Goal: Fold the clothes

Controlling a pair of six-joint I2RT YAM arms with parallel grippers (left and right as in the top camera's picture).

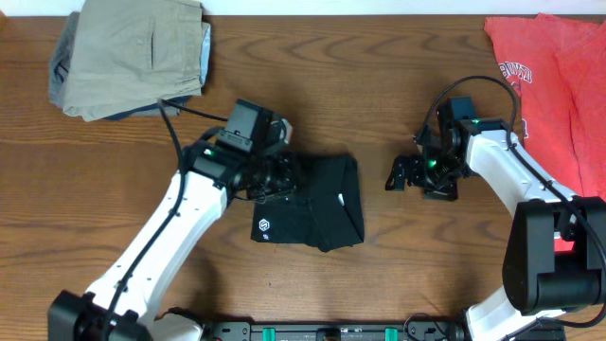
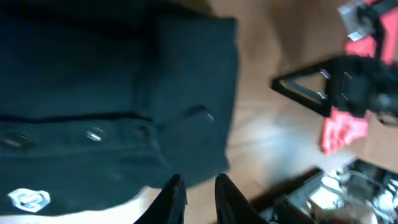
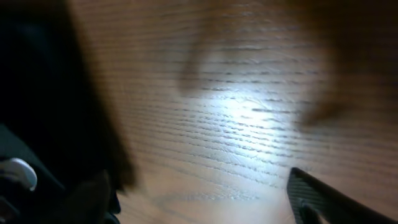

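Nearest, along the front edge: black strip w/ green connectors, then bare wood tabletop (image 1: 379, 284).

Just beyond, at centre: black shirt (image 1: 322, 204), folded into a compact block and lying flat, w/ white logo (image 1: 264, 226) at its near-L corner. Seen close in L wrist view as a placket w/ buttons (image 2: 95, 134) across the fabric.

At the shirt's far-L edge: L claw (image 1: 281, 175), high over the cloth. Parted only a sliver at the fingers (image 2: 176, 196), w/ wood visible btwn and no fabric pinched. Tips well above the shirt, not touching.

About level, well apart to the R of the shirt: R claw (image 1: 399, 173), spread wide, gripping nothing, over bare wood. R wrist view v. blurred: a finger (image 3: 320, 196) at each lower corner, black cloth at L, otherwise wood grain.

Far L corner: khaki trousers (image 1: 133, 57), folded.

Far R corner: red T-shirt (image 1: 549, 66) w/ white print, partly out of frame.
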